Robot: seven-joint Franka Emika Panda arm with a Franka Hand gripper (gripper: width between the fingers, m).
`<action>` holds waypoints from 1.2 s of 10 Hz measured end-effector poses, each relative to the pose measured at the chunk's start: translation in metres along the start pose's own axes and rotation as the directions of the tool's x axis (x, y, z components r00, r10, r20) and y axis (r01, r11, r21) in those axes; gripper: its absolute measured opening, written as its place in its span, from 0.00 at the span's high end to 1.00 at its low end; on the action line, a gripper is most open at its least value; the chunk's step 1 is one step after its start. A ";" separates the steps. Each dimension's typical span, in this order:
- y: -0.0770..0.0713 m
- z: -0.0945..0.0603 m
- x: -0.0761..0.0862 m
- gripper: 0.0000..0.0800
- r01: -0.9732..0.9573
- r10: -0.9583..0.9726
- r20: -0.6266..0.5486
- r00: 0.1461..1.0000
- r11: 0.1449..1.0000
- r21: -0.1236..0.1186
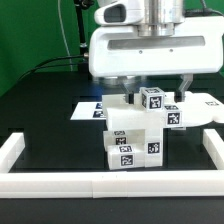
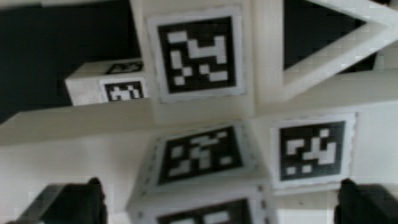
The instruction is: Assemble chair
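The chair's white blocky pieces (image 1: 135,140) stand stacked in a cluster at the table's middle, with black-and-white tags on their faces. A tagged block (image 1: 153,99) sticks up at the top of the cluster. My gripper (image 1: 145,92) hangs right over the cluster. In the wrist view my gripper (image 2: 217,203) is open, with a dark fingertip (image 2: 71,203) at each side of a tagged white block (image 2: 199,155); neither finger visibly touches it. A tagged leg (image 2: 196,50), a small cube (image 2: 116,88) and a diagonal brace (image 2: 338,50) lie beyond.
White border rails run along the front (image 1: 110,186), the exterior view's left (image 1: 14,152) and the right (image 1: 211,150). The marker board (image 1: 88,108) lies flat behind the cluster. A green backdrop (image 1: 30,40) stands behind the black table.
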State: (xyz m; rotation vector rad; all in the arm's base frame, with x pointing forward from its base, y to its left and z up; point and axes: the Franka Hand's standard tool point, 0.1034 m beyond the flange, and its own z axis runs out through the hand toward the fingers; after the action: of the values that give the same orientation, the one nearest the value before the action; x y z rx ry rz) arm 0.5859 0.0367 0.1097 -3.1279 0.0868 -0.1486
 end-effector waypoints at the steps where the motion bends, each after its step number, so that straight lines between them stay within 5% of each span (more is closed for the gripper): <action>1: 0.001 0.000 0.000 0.36 0.006 -0.006 0.000 1.000 1.000 -0.002; 3: 0.000 0.001 0.000 0.66 -0.123 0.123 0.000 0.992 0.992 0.001; 8: 0.005 0.001 0.000 0.66 -0.453 0.453 0.003 0.892 0.892 0.007; 12: 0.026 0.001 0.004 0.66 -0.703 0.703 0.009 0.711 0.711 0.020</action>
State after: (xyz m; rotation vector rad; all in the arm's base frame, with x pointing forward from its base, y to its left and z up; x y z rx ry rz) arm 0.5882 0.0105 0.1088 -2.8089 1.2439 -0.1292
